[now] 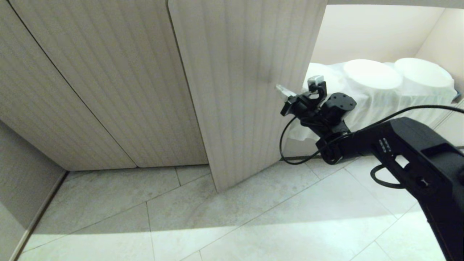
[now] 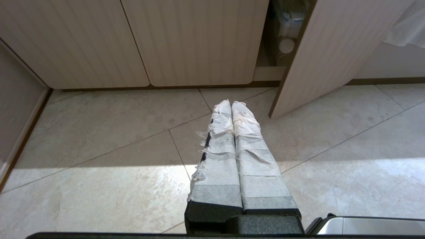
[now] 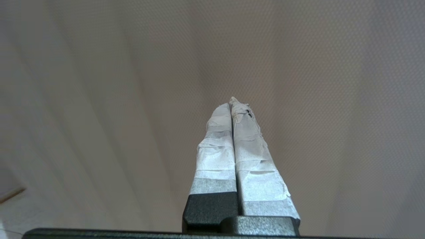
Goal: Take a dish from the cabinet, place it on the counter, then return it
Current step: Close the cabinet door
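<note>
The right gripper point(image 1: 286, 90) is up against the open door point(image 1: 250, 90) of the cabinet point(image 1: 108, 83), its taped jaws pressed together with nothing between them. In the right wrist view the fingertips point(image 3: 234, 106) point straight at the fluted face of the door, very near it; whether they touch I cannot tell. The left gripper point(image 2: 231, 106) hangs low over the floor point(image 2: 99, 139), well short of the cabinet, its jaws also pressed together and empty.

No dish can be picked out for certain. Through the gap behind the door, the left wrist view shows a dim compartment point(image 2: 282, 36) holding what looks like a clear lidded container point(image 2: 292, 13) above a small round pale object point(image 2: 286, 44); it is too dark to say whether that is a bowl. To the right of the door, the head view shows a bright niche point(image 1: 380, 36) with round stacks under a white wrap point(image 1: 373, 83), which are not the dish. The surface the dish should go on is not in view.

The door seems to be the step in hand: it stands only partly swung, and it is between the arm and the compartment. A shut gripper pushing on a smooth fluted face may slide off sideways, or push the door back toward closed if it bears on the wrong side. The loose cable point(image 1: 286, 145) under the right wrist hangs close to the door's edge and could snag there. If the door stays at this angle, a reach around it would be cramped, and the arm could knock the container.
</note>
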You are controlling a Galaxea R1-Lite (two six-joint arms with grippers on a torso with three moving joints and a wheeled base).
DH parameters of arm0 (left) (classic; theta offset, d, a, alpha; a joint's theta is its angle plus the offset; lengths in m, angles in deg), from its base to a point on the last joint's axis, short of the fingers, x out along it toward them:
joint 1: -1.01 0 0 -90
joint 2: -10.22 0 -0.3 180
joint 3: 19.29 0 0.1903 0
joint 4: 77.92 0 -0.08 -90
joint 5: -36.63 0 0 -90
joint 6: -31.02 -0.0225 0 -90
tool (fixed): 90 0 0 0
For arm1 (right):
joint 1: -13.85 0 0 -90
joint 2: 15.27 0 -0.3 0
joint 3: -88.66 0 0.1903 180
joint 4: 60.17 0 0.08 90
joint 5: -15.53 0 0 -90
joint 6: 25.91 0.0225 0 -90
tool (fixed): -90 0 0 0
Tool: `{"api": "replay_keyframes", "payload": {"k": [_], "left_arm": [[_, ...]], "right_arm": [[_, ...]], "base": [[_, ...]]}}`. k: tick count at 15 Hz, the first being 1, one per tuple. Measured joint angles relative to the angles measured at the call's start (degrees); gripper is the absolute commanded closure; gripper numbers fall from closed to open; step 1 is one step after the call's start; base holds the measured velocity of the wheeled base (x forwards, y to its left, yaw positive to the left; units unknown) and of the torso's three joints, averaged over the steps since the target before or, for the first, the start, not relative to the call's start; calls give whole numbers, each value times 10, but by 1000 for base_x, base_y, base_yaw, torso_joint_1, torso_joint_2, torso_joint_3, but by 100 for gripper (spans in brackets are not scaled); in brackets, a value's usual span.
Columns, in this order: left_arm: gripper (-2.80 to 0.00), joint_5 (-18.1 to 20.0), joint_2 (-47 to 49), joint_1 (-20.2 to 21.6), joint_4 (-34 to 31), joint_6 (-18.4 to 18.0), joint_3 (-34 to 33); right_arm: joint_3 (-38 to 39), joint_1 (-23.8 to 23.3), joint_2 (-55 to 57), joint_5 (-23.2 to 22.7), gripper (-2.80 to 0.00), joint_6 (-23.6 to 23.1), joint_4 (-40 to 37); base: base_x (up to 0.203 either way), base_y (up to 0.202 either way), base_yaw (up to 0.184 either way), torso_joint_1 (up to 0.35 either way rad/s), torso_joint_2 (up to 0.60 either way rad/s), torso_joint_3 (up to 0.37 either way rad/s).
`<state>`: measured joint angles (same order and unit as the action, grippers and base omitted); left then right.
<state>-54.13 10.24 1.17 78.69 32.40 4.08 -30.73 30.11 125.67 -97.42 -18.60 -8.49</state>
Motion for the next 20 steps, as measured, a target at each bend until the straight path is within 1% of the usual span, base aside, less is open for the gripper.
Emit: {"api": "replay_keyframes", "payload": {"k": [4, 9, 15, 20], "left_arm": [[0, 0, 0, 0, 0, 0, 0], [0, 0, 0, 0, 0, 0, 0], [0, 0, 0, 0, 0, 0, 0], [0, 0, 0, 0, 0, 0, 0]], "right_arm": [[24, 2, -8, -2, 0, 0, 11], [103, 3, -53, -13, 0, 3, 37], [252, 17, -157, -23, 0, 7, 42], [415, 41, -268, -22, 0, 7, 58]], "base": [[0, 0, 0, 0, 0, 0], [0, 0, 0, 0, 0, 0], [0, 0, 0, 0, 0, 0], [0, 0, 0, 0, 0, 0]]}}
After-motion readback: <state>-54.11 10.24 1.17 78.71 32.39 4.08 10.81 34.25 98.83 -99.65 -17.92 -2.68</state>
